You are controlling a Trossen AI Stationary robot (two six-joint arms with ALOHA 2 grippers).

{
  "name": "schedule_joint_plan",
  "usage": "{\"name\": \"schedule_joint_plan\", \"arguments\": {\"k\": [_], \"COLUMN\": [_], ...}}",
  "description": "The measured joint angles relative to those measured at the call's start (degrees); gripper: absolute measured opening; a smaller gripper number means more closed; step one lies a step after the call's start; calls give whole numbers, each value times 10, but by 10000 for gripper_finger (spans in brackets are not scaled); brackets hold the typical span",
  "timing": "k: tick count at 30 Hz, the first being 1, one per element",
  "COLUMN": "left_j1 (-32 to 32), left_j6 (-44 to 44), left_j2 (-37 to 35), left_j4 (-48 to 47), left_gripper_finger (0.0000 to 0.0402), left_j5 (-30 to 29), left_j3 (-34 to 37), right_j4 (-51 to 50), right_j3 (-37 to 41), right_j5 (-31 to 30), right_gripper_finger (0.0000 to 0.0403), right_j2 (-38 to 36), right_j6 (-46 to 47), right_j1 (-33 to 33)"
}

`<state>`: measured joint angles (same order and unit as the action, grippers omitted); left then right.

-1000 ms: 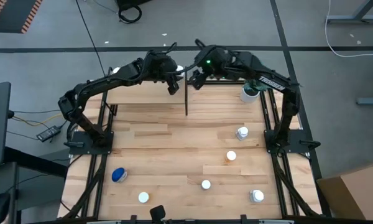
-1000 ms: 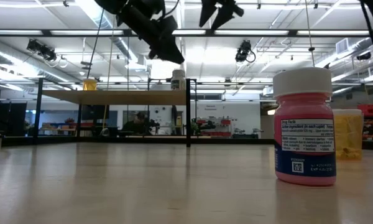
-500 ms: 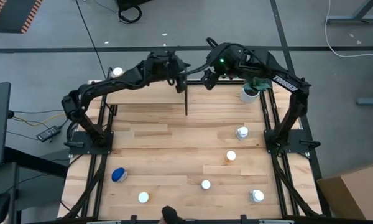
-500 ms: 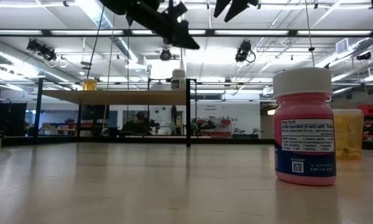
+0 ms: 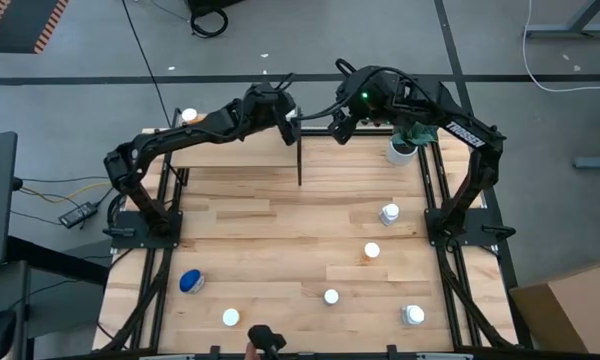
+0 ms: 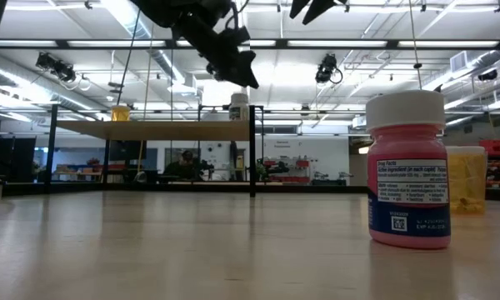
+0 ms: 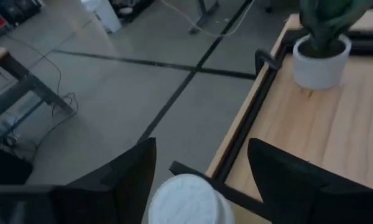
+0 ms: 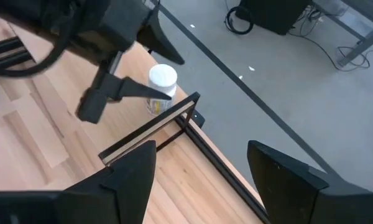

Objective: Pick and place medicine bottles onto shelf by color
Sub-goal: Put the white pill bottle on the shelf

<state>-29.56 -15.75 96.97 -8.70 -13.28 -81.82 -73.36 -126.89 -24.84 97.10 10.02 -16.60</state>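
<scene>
Bottle stands on shelf, both grippers spread

Bottle, white-capped, stands at the shelf's end corner. Left gripper straddles it, fingers apart, not clamping. Right gripper hovers just beside the shelf, fingers apart, empty. A pink bottle on the worktop carries unreadable small print.

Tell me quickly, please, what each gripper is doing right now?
Left gripper: open, fingers either side of a white-capped bottle on the shelf.
Right gripper: open, holding nothing.
</scene>
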Motion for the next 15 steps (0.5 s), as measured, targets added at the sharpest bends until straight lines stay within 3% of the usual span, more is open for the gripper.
{"name": "schedule_joint_plan", "arguments": {"k": [8, 15], "left_j1": [0, -13], "left_j6": [1, 19], "left_j2": [5, 6], "left_j4": [-3, -47], "left_gripper_finger": [263, 260], "left_j5": [-49, -55], "left_j3": [0, 0], "right_j4": [5, 20], "right_j3": [0, 0], "right_j5": [-2, -7], "right_gripper_finger": [261, 261], "right_j2": [0, 0], "right_j6": [33, 33], "right_j1": [-13, -14]}}
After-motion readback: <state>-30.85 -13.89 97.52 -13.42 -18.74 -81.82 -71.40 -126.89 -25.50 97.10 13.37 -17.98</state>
